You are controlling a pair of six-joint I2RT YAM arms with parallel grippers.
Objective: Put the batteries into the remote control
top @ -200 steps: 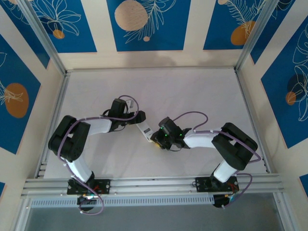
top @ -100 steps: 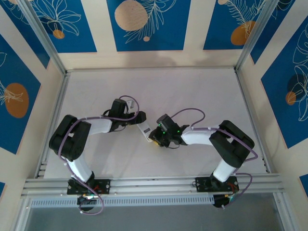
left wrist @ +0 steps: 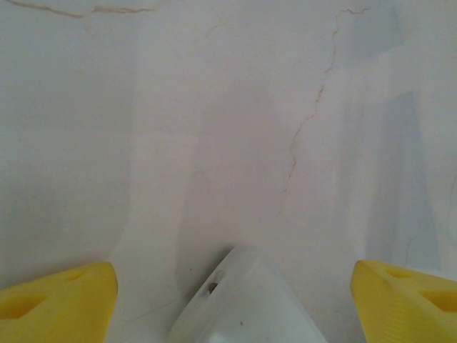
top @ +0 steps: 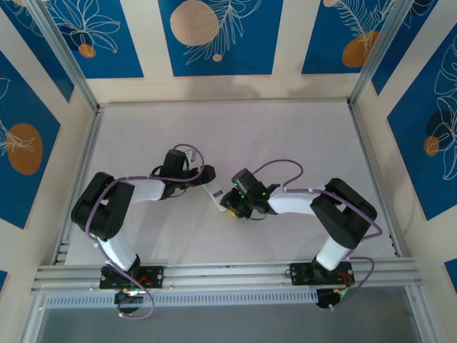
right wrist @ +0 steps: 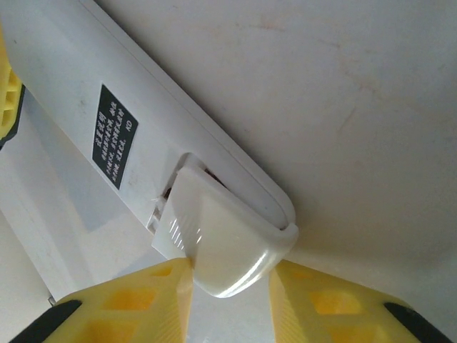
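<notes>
Probably a lab test cell, white table [top: 285,136], aluminium rail [top: 228,270], blue floral wall panels [top: 246,53]

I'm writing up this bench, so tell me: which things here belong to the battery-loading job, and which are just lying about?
On the job: remote control, white cover piece against its end, right pincer gripping that piece, left pincer open astride the remote's end.
Just there: white table, blue patterned wall panels, metal front rail.

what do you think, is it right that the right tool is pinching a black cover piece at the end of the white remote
Not quite: the cover piece is white, not black. The right wrist view shows the right tool pinching it at the end of the white remote.
</notes>
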